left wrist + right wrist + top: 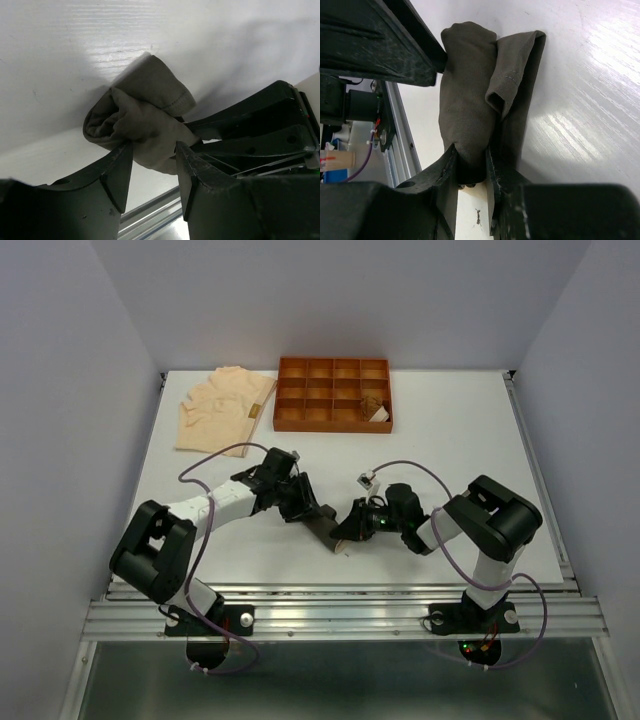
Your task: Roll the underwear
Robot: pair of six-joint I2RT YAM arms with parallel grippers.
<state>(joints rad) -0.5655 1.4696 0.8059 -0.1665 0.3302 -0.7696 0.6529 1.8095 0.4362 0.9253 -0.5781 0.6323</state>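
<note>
Grey brief [145, 115] is rolled into a loose bundle at the near middle of the counter [450, 440], between my two arms. A stitched hem shows along its outer flap.

Left claw [152, 150]: the fingers stand part open with one end of the bundle beyond the fingertips and the gap between them empty, so I read it as holding nothing.

Right claw [471, 152]: the fingers are close together, pinching a fold at the other end of the same bundle. The bundle rests on the counter.

Peach brief [222, 405] lies flat at the far left, just beside the tray [335, 426].

Brown brief [375, 408] sits bundled in a compartment at the tray's right end, in the near row. There is a pale patch on it, perhaps its label, too small to read.

No lettering I can read in any view.
</note>
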